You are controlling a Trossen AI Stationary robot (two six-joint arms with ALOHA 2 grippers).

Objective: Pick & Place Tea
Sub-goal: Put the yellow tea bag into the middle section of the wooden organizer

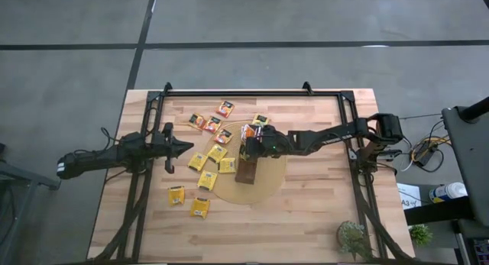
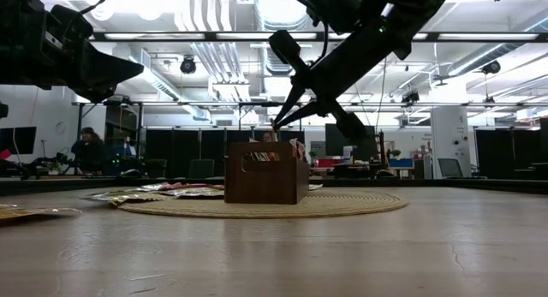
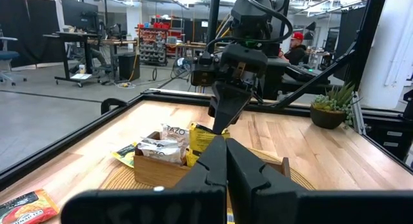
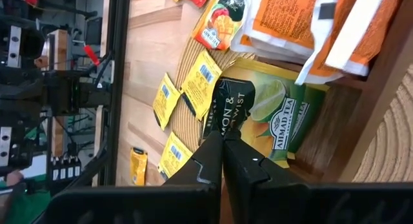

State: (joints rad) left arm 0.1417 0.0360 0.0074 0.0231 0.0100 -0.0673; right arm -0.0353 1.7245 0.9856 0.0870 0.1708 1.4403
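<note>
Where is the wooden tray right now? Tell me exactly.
In the high view the wooden tray stands on the round mat near the table's middle, under the right gripper, with loose tea sachets just to its left.

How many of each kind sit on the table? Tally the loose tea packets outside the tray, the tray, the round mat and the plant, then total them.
Loose tea packets: 11
Tray: 1
Round mat: 1
Plant: 1
Total: 14
</note>
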